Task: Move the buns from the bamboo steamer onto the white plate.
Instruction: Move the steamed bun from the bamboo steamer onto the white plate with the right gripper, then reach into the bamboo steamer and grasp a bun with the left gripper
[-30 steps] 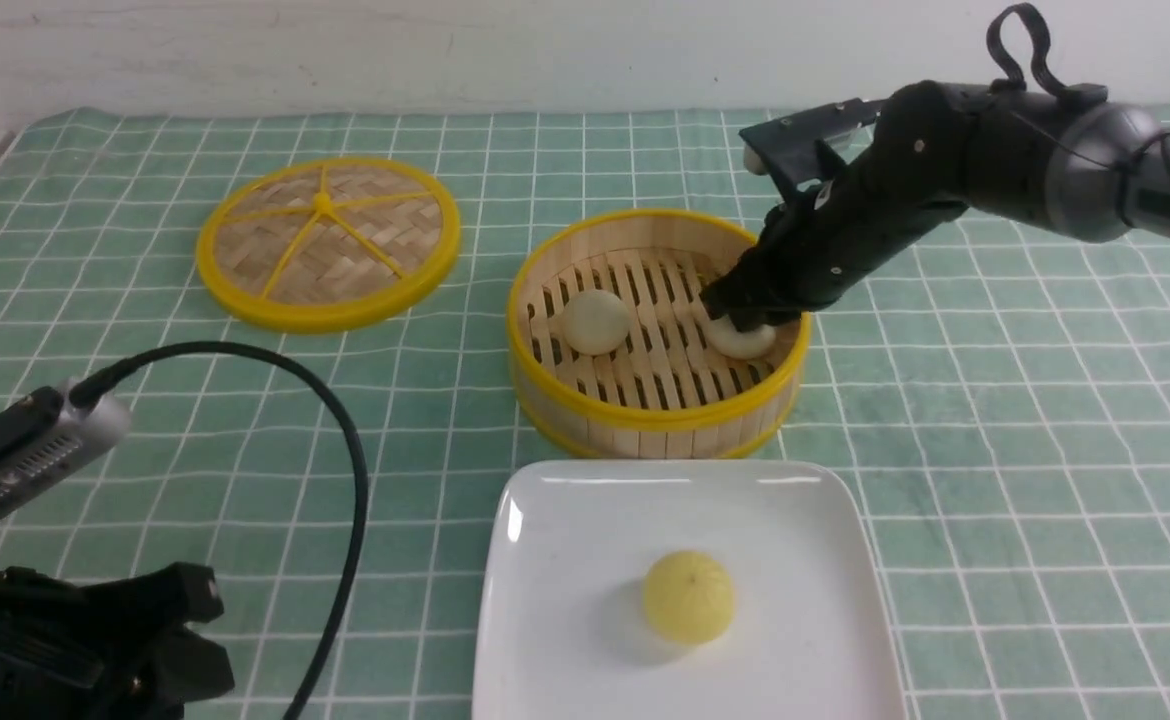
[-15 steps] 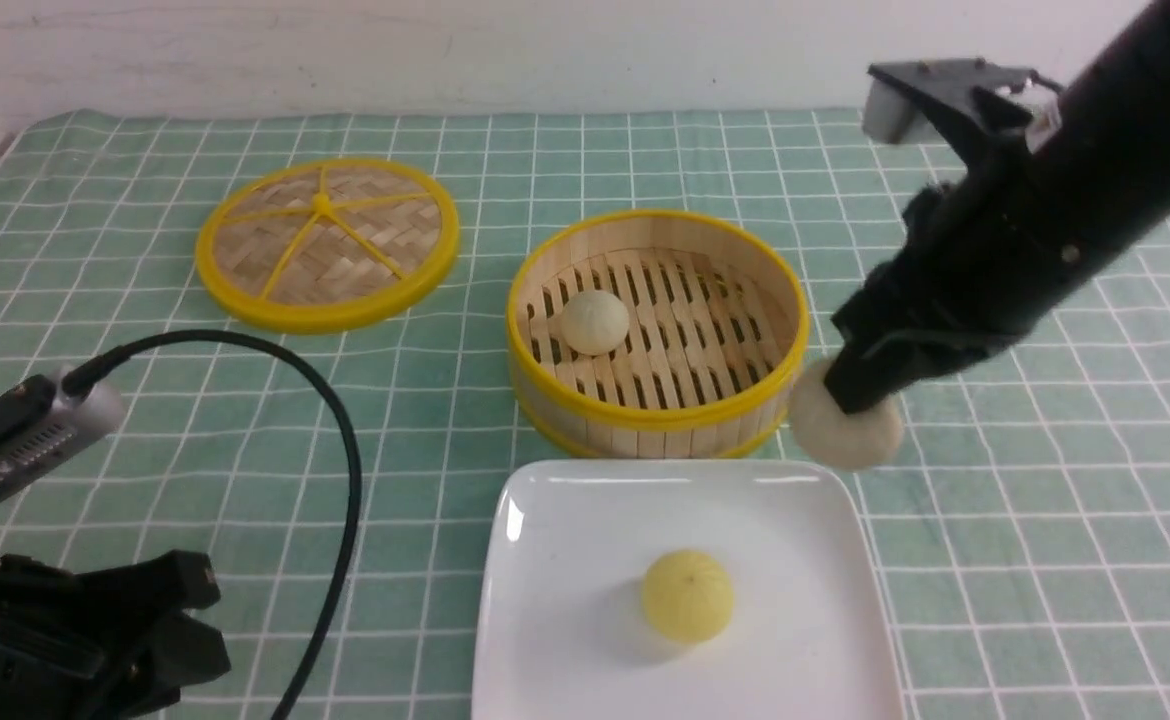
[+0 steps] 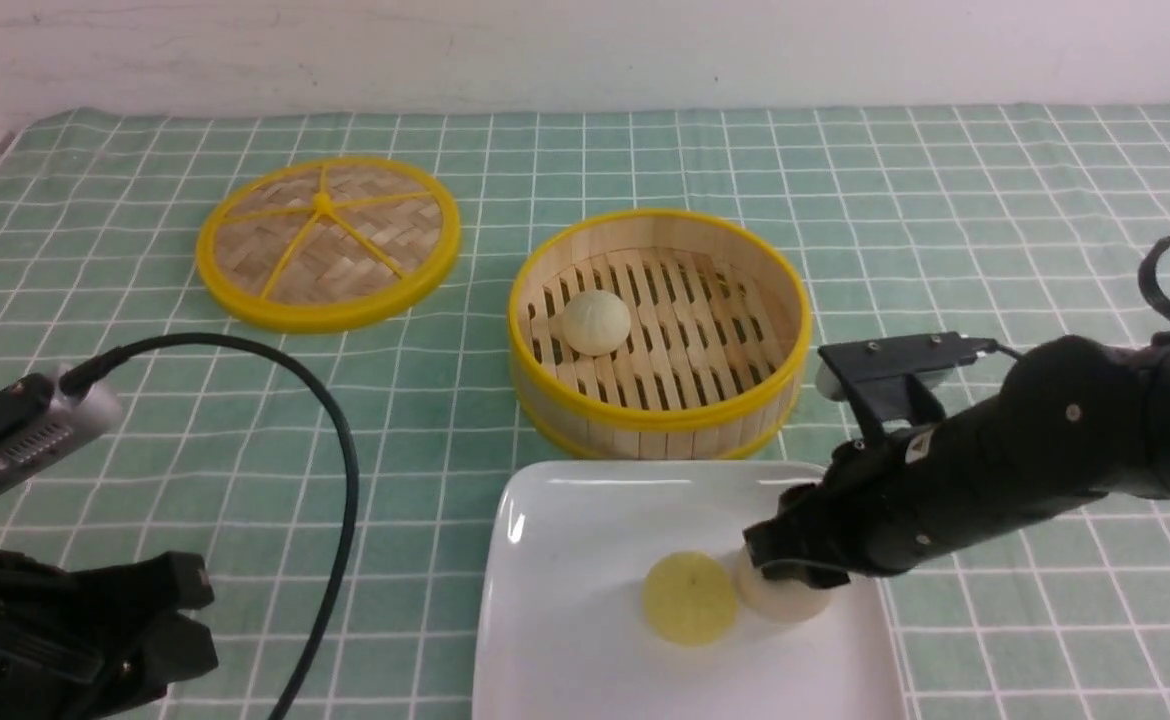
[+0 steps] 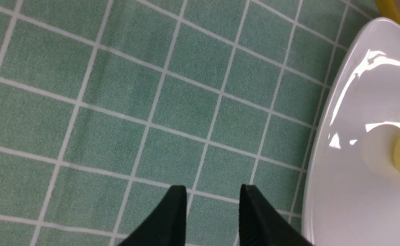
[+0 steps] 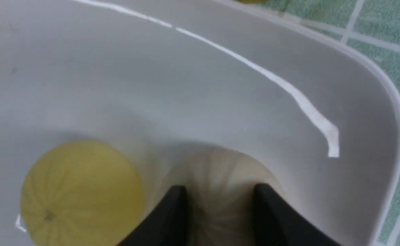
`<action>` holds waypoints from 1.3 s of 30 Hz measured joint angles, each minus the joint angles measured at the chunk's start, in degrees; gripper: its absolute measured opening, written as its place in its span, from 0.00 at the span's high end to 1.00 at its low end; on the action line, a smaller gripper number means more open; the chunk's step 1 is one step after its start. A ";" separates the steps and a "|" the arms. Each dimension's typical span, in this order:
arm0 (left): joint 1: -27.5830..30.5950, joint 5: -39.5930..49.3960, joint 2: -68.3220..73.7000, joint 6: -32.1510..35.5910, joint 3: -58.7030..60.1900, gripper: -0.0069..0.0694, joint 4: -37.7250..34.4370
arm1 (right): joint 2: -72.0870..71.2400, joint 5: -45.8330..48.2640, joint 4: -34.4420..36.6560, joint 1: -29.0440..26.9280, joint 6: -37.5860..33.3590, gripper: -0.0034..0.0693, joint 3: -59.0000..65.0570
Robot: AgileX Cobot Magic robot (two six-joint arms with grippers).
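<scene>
One cream bun (image 3: 596, 321) lies in the bamboo steamer (image 3: 657, 420), left of its middle. Another cream bun (image 3: 783, 600) rests on the white plate (image 3: 585, 520), touching a yellow bun (image 3: 689, 598). My right gripper (image 3: 780, 565) is low over that cream bun. In the right wrist view the bun (image 5: 220, 171) sits on the plate (image 5: 186, 85) with the open right gripper (image 5: 220, 191) straddling its top. My left gripper (image 4: 213, 189) stands open and empty over the cloth, left of the plate (image 4: 350, 205).
The flat woven steamer lid (image 3: 327, 240) lies at the back left on the green checked cloth. A black cable (image 3: 345, 450) loops over the cloth beside my left arm. The plate sits just in front of the steamer.
My right arm lifted a cream bun out of the steamer, carried it forward and set it on the plate beside the yellow bun; its jaws have spread. The left arm stayed put.
</scene>
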 joint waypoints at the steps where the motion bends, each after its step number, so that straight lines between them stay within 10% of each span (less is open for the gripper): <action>1: 0.00 -0.07 0.00 0.00 0.00 0.58 0.00 | -0.56 1.46 -0.06 -0.63 0.12 0.47 -0.56; 9: 0.00 -4.17 0.00 0.07 0.00 0.59 0.00 | -13.17 23.98 -9.25 -10.96 0.32 0.37 -10.55; 17: 0.00 -4.09 5.91 3.25 -5.38 0.80 0.21 | -32.39 40.19 -18.79 -22.17 0.39 0.83 -10.33; 32: -16.20 5.25 42.23 13.63 -46.11 0.91 -2.68 | -50.50 33.09 -20.23 -25.34 0.39 0.97 12.80; 39: -24.57 5.29 58.67 9.32 -64.39 0.78 3.10 | -50.50 29.66 -19.55 -25.45 0.39 0.96 14.00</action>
